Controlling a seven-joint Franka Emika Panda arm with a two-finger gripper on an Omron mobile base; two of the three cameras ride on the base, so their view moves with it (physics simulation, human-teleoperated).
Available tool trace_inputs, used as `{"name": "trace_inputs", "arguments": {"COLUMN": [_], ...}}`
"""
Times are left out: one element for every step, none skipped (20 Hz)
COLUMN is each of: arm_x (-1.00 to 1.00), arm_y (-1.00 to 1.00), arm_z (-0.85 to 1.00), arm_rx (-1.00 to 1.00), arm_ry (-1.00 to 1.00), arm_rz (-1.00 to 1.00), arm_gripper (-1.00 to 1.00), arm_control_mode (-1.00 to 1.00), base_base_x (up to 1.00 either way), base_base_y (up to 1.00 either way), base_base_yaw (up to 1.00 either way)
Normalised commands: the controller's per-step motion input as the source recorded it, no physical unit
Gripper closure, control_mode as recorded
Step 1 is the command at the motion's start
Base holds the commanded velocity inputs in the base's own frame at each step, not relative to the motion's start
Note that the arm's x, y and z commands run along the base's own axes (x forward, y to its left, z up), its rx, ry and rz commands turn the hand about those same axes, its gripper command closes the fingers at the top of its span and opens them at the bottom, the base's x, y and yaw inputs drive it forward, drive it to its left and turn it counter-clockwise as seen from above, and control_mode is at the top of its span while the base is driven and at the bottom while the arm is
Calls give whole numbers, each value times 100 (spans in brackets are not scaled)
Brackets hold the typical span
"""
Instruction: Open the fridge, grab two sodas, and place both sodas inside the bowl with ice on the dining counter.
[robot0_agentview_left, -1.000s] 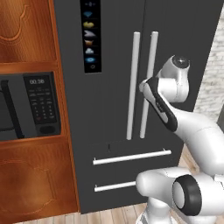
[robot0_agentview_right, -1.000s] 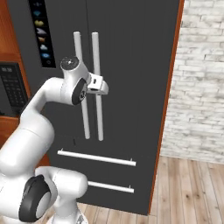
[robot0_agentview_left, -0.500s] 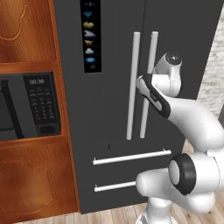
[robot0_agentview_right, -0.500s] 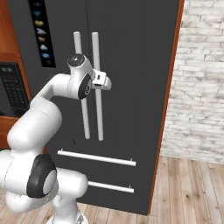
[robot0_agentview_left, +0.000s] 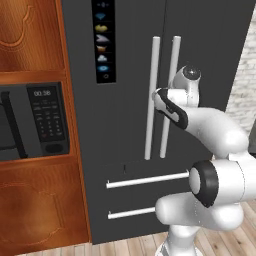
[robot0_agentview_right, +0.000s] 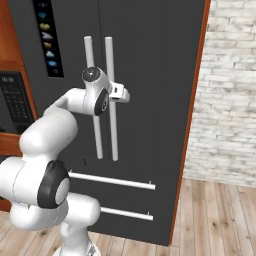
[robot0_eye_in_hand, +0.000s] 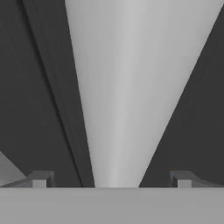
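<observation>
The fridge (robot0_agentview_left: 165, 100) is shut, and the gripper (robot0_eye_in_hand: 111, 179) sits wide open around its right-hand handle (robot0_eye_in_hand: 127, 87), a fingertip either side. If it pulls before clamping properly, the fingers will probably slip right off that smooth bar.

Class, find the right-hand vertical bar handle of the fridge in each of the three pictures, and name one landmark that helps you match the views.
Left base view: right-hand handle, right of centre, partly crossed by the arm.
Right base view: same handle, left of centre, the gripper at it.
Hand view: the broad pale bar running up the middle, between the fingers.
Shared landmark: the black icon panel, left of the handles in both base views.
</observation>
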Motion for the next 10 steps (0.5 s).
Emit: {"name": "trace_inputs", "arguments": {"arm_x": [37, 33, 33, 27, 28, 32, 34, 34, 31, 22], "arm_y": [0, 0, 0, 0, 0, 0, 0, 0, 0, 0], "arm_z": [-25, -15, -17, -17, -21, -24, -19, -13, -2, 0], "arm_rx": [0, 0, 0, 0, 0, 0, 0, 0, 0, 0], "arm_ry": [-12, -12, -11, -10, -9, -5, -3, 0, 0, 5], "arm_rz": [0, 0, 0, 0, 0, 0, 0, 0, 0, 0], "arm_gripper": [-100, -100, -100, -100, -100, -100, 100, 100, 100, 100], "arm_control_mode": [-100, -100, -100, -100, -100, -100, -100, -100, -100, -100], "base_base_x": [0, 0, 0, 0, 0, 0, 0, 0, 0, 0], "base_base_y": [0, 0, 0, 0, 0, 0, 0, 0, 0, 0], "base_base_yaw": [0, 0, 0, 0, 0, 0, 0, 0, 0, 0]}}
